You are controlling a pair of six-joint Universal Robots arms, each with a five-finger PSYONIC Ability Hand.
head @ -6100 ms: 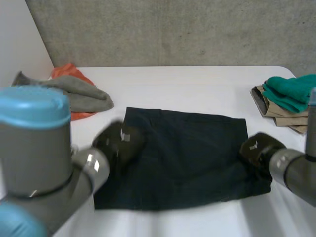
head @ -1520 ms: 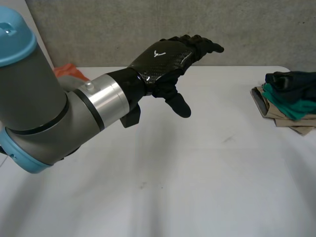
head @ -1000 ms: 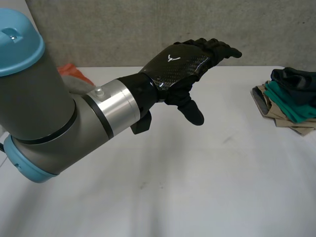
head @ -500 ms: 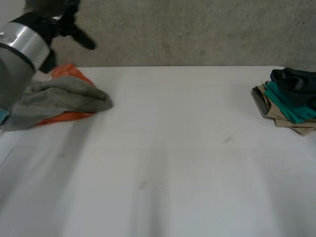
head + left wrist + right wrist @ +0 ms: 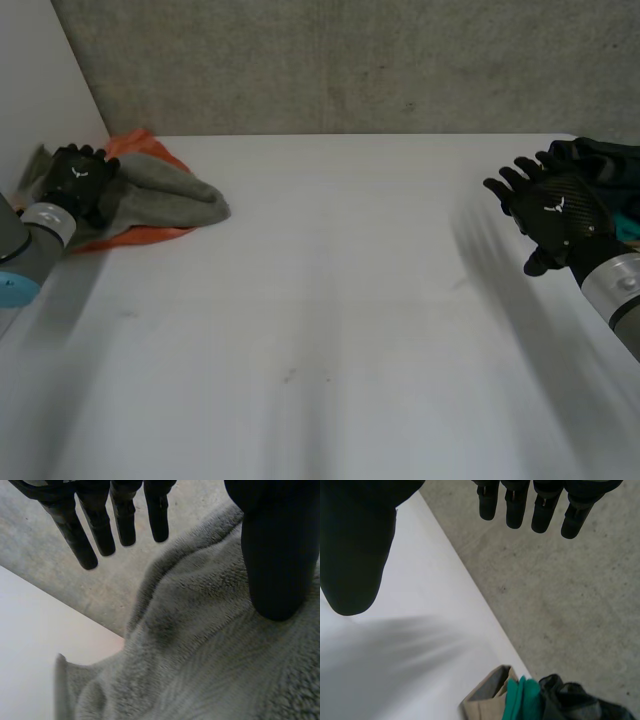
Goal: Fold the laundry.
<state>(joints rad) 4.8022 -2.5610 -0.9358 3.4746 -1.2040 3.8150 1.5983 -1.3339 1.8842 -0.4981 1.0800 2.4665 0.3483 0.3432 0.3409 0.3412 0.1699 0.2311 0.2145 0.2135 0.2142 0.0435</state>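
Note:
A rumpled grey fleece cloth [image 5: 165, 195] lies at the table's far left on top of an orange cloth [image 5: 140, 148]. My left hand [image 5: 78, 180] hovers over the fleece's left end, fingers straight and spread. In the left wrist view the fleece [image 5: 200, 645] lies under the palm, with the thumb [image 5: 277, 555] just above it and nothing pinched. My right hand [image 5: 555, 210] hangs open above the table's right side, next to the folded stack [image 5: 600, 160]. Its fingers [image 5: 520, 505] are straight and its thumb [image 5: 355, 545] stands apart, with nothing held.
The folded stack at the right edge has a dark garment [image 5: 570, 700] on top, then teal [image 5: 522, 702] and tan [image 5: 485, 707] layers. The white table [image 5: 330, 300] stretches between the two piles. A concrete wall runs behind it.
My left arm has swung from the table's middle to the far left and lowered its hand onto the grey fleece. My right hand has come into view beside the folded stack.

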